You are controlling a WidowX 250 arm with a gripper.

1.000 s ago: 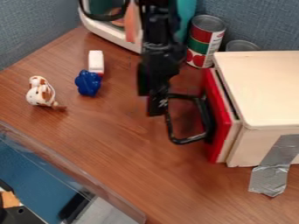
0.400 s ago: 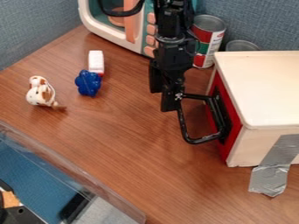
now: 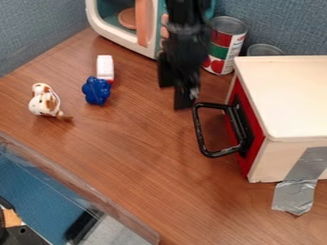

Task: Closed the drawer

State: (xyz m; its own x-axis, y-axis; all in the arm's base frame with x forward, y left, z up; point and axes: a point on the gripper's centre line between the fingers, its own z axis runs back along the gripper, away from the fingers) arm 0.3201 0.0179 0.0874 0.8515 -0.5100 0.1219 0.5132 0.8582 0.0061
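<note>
Your black pincer (image 3: 175, 98) is open, just beside the black metal handle (image 3: 199, 130) — red-fronted drawer (image 3: 254, 154) looks flush in its pale wooden box (image 3: 290, 98). I'd lift away gently — don't snag that loop.

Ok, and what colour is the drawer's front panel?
The drawer's front panel is red, showing best in the camera view.
</note>
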